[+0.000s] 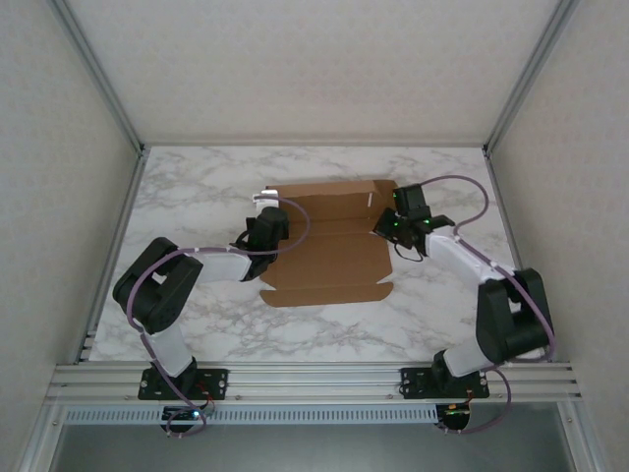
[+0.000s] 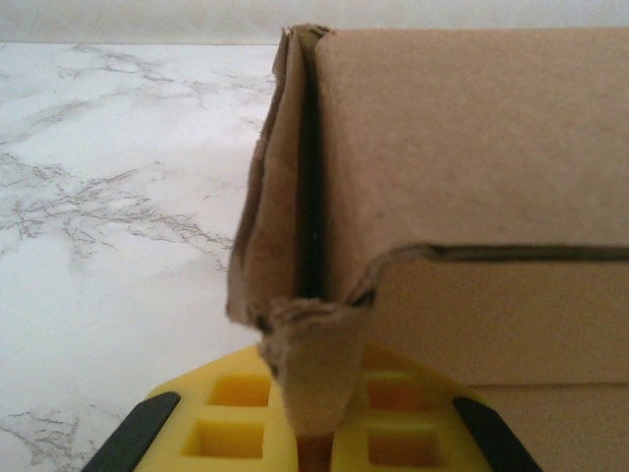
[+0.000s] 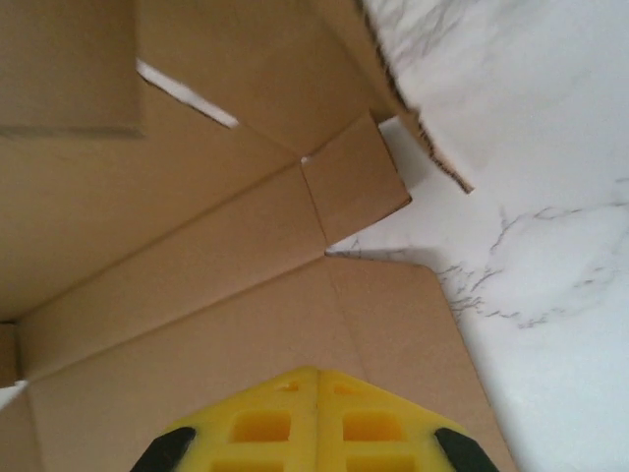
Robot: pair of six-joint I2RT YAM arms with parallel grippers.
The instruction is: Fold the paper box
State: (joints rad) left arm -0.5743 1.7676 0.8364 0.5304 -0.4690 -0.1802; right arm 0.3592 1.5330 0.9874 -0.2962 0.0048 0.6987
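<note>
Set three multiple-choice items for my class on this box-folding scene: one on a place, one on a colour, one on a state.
1. Where does the paper box lie?
A. On the marble table, near its middle.
B. Inside a plastic bin.
C. Hanging from the back wall.

2. What colour are the gripper fingers in the wrist views?
A. Red.
B. Yellow.
C. White.

3. What is the left gripper doing?
A. Standing open over bare marble.
B. Shut on a pen.
C. Shut on a flap of the paper box.

Answers:
1 A: the top view shows the brown sheet lying on the marble.
2 B: both wrist views show yellow fingers.
3 C: the left wrist view shows a cardboard flap pinched between the fingers.
</note>
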